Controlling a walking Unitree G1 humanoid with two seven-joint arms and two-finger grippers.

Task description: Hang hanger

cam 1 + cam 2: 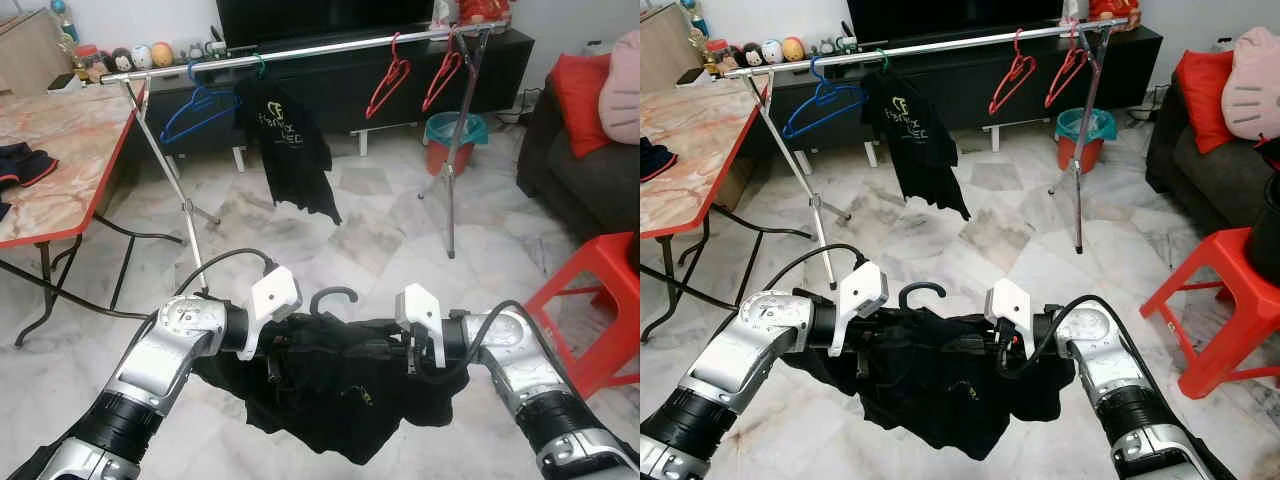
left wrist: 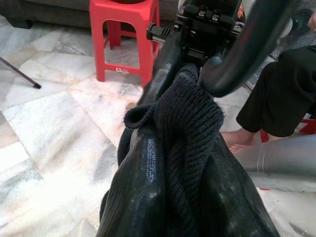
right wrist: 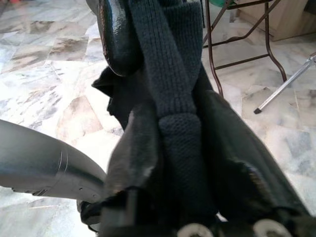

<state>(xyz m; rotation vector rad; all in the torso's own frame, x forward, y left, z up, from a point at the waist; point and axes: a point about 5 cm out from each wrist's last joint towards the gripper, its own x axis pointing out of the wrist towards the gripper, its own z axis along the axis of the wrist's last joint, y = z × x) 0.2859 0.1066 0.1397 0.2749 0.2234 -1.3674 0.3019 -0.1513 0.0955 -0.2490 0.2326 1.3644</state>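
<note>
The left gripper (image 1: 278,350) and right gripper (image 1: 405,352) are each clamping the collar of a dark garment on a black hanger (image 1: 333,296). They are holding it high above the floor, well short of the clothes rail (image 1: 300,50).

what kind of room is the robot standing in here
Most likely a home living room doubling as a laundry spot. A dark sofa with a red cushion faces a low black TV cabinet, and a clothes rail with hangers stands on the marble floor.
</note>
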